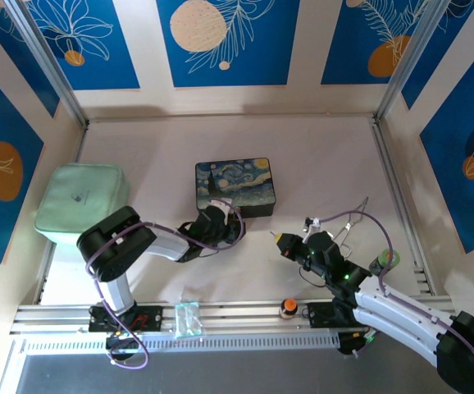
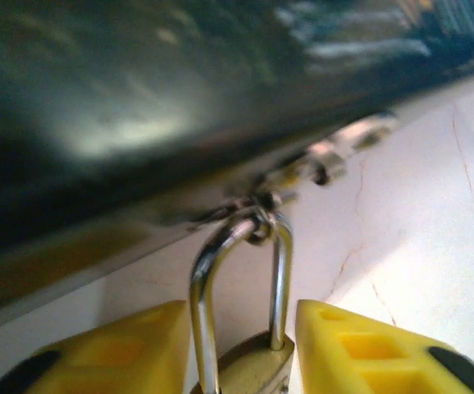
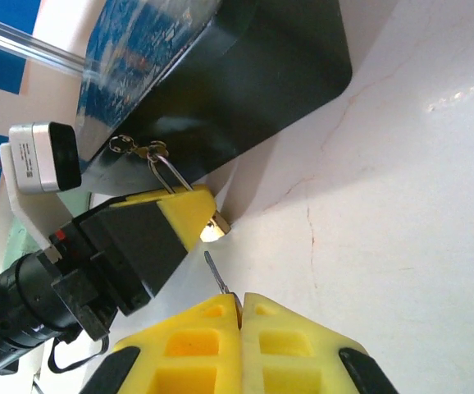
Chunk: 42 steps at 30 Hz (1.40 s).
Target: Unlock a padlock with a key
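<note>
The padlock is a small brass block whose silver shackle hangs from the hasp on the dark painted box. My left gripper is shut on the padlock body, one yellow finger on each side. In the right wrist view the brass body peeks out below the left gripper's finger. My right gripper is shut on the key. Its thin blade points up at the padlock, a short gap away. From above, the left gripper sits at the box's front and the right gripper lies to its right.
A pale green pouch lies at the left. An orange-topped knob and a clear plastic piece rest on the front rail. Purple cables loop beside the right arm. Open tabletop stretches behind and right of the box.
</note>
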### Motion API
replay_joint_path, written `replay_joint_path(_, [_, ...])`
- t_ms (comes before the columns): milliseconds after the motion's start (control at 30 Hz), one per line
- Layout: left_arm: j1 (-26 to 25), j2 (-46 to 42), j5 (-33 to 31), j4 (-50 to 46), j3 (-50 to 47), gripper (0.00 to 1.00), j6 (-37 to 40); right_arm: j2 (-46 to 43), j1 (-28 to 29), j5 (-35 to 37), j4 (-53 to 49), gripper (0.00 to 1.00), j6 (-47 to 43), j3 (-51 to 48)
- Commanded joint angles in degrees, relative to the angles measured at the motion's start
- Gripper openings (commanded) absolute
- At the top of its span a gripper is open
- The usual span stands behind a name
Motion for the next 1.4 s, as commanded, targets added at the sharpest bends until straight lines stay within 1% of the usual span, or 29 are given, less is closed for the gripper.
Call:
replay_joint_path(0, [0.15, 1.03, 1.38, 3.5, -0.43, 0.29, -1.6, 1.38, 1.15, 1.94, 3.0, 0.0, 1.22, 0.43])
replay_joint_path(133, [0.11, 0.95, 1.91, 3.59, -0.53, 0.18, -3.18, 5.66, 2.25, 2.09, 5.66, 0.0, 2.99, 1.22])
replay_joint_path(200, [0.04, 0.69, 2.0, 3.75, -0.74, 0.15, -4.47, 8.63, 2.82, 2.34, 5.91, 0.0, 6.63, 2.22])
replay_joint_path(267, [0.02, 0.47, 1.76, 3.36, -0.76, 0.14, -5.56, 12.44, 3.77, 2.45, 8.18, 0.0, 11.06, 2.88])
replay_joint_path(333, [0.03, 0.46, 1.59, 2.75, -0.68, 0.12, -5.99, 16.08, 5.04, 3.22, 11.28, 0.0, 13.58, 3.49])
replay_joint_path(400, [0.06, 0.55, 1.14, 1.64, -0.46, 0.1, -6.55, 19.25, 6.36, 4.73, 11.97, 0.0, 15.07, 5.0])
replay_joint_path(467, [0.06, 0.73, 1.2, 1.56, -0.48, 0.04, -7.46, 22.12, 7.23, 5.78, 12.48, 0.0, 16.12, 6.48])
replay_joint_path(533, [0.06, 0.38, 1.05, 1.51, -0.78, 0.03, -9.85, 25.2, 7.33, 5.32, 14.34, 0.0, 17.25, 7.18])
replay_joint_path(567, [0.21, -0.24, 1.02, 1.15, -0.96, 0.0, -12.26, 26.68, 7.27, 4.78, 15.85, 0.0, 18.52, 7.36])
replay_joint_path(633, [0.33, -2.18, 0.83, 1.0, -1.3, 0.0, -17.66, 29.25, 7.11, 3.66, 19.27, 0.0, 21.88, 7.04])
replay_joint_path(733, [0.29, -4.87, 0.0, 0.77, -1.27, 0.0, -22.75, 33.07, 6.98, 2.26, 25.36, 0.0, 27.37, 6.22])
replay_joint_path(867, [0.41, -6.84, -0.63, 0.44, -1.02, 0.0, -25.44, 37.43, 6.23, -1.23, 30.85, 0.0, 29.83, 7.18])
replay_joint_path(1000, [0.46, -7.8, -0.8, 1.2, -0.86, 0.0, -27.64, 41.83, 5.14, -4.13, 39.64, 0.0, 31.94, 5.59])
replay_joint_path(1100, [0.96, -7.34, 0.12, 6.74, -2.16, 0.0, -31.37, 42.39, 5.1, -4.77, 40.57, 0.0, 31.45, 5.43])
replay_joint_path(1200, [1.29, -7.58, 0.04, 5.68, -1.71, 0.0, -31.65, 41.63, 5.2, -4.13, 41.18, 0.0, 31.77, 4.33])
replay_joint_path(1367, [1.29, -8.3, -0.5, 7.55, -2.59, 0.0, -33.61, 39.55, 4.6, -2.13, 41.48, 0.0, 32.65, 2.03])
